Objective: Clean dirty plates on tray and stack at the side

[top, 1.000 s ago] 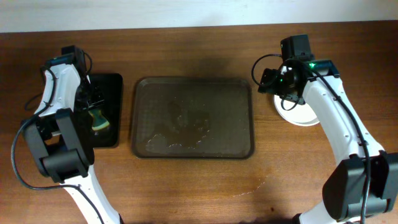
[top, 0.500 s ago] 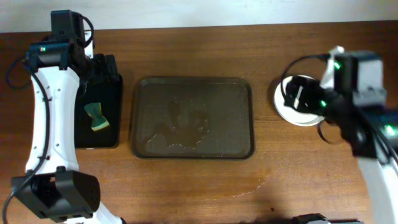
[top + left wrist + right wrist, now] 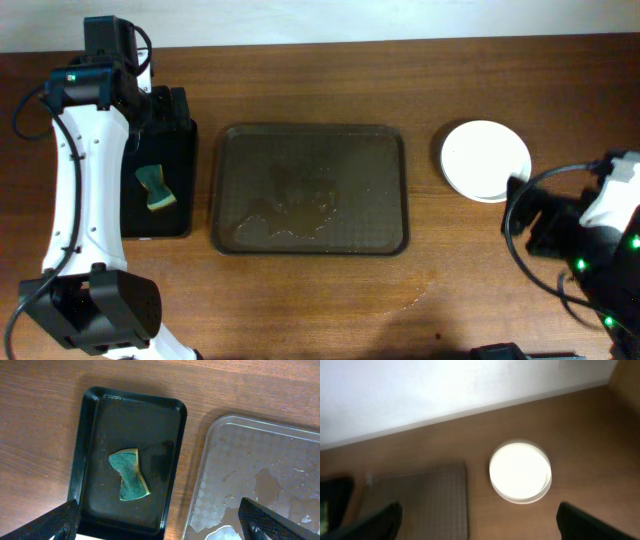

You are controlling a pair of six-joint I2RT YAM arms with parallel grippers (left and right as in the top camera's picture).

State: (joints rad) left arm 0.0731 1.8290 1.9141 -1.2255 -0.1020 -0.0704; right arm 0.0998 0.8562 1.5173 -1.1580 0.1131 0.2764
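The white plates (image 3: pixel 486 160) sit as one round stack on the wood, right of the tray; how many are in it does not show. In the right wrist view the plates (image 3: pixel 520 471) lie ahead of my right gripper (image 3: pixel 479 510), which is open, empty and well short of them. The dark brown tray (image 3: pixel 215 190) holds only water puddles. My left gripper (image 3: pixel 157 510) is open and empty, hovering over the black tray.
A narrow black tray (image 3: pixel 185 170) at the left holds a green-and-yellow sponge (image 3: pixel 157 188), seen again as the sponge (image 3: pixel 129 474) in the left wrist view. My right arm (image 3: pixel 590 240) is at the near right. A wet streak marks the wood near the front.
My right arm has drawn back from over the plates to the near right, uncovering the stack. My left arm lifted off the sponge and moved to the back; both grippers opened wide.
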